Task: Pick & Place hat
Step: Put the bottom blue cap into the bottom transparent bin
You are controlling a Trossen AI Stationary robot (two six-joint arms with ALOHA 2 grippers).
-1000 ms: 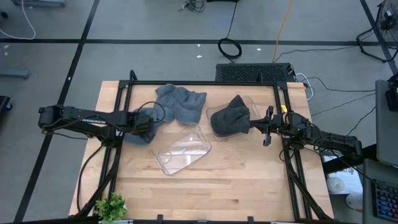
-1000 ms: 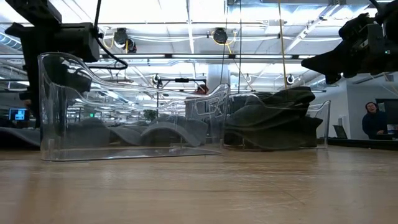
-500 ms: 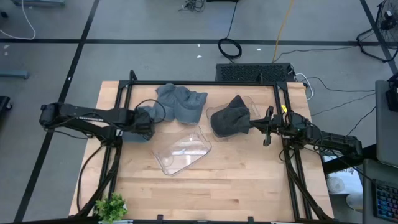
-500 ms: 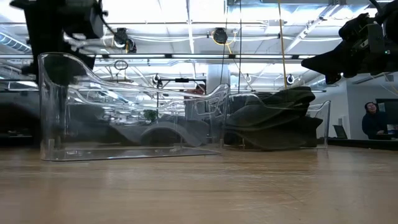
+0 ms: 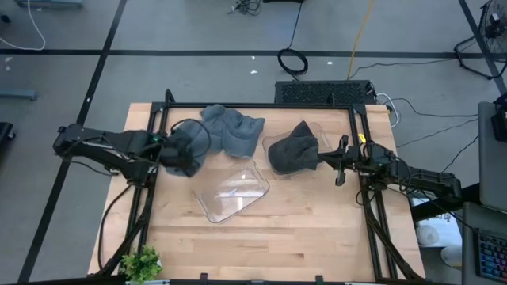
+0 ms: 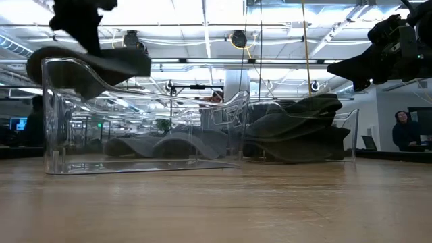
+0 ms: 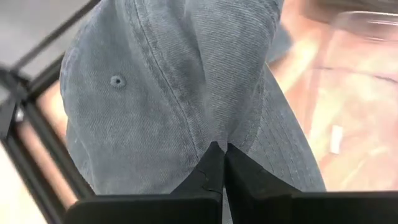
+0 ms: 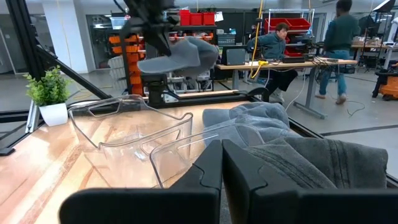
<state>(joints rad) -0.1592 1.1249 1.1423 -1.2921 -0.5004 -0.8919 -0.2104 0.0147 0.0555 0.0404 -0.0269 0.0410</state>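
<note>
**Hat airborne over on the left**

Start with the counter (image 5: pixel 261 237): pale wood, black frame, two clear bins in the middle. The empty bin (image 5: pixel 231 192) sits dead centre. The second bin (image 5: pixel 273 145), toward one o'clock from it, already carries a dark hat (image 5: pixel 290 150). A loose pile of grey hats (image 5: pixel 231 131) lies at eleven o'clock from the empty bin.

Here's the change. A second ago the left tool (image 5: pixel 181 155) was down low at the edge of that pile, and now it's up, with a grey hat (image 7: pixel 180 81) hanging from it! The low view shows the hat clear of the wood, brim floating above the empty bin's wall. So the pick looks done; by my reading the carry to the empty bin is next, a short trip toward four o'clock.

Left arm reaches in from nine o'clock, wrist raised, fingers pinched tight on the hat's fabric. Right tool (image 5: pixel 341 161) waits at three o'clock, level, just beside the filled bin, fingers together on nothing, no movement from it at all.
</note>
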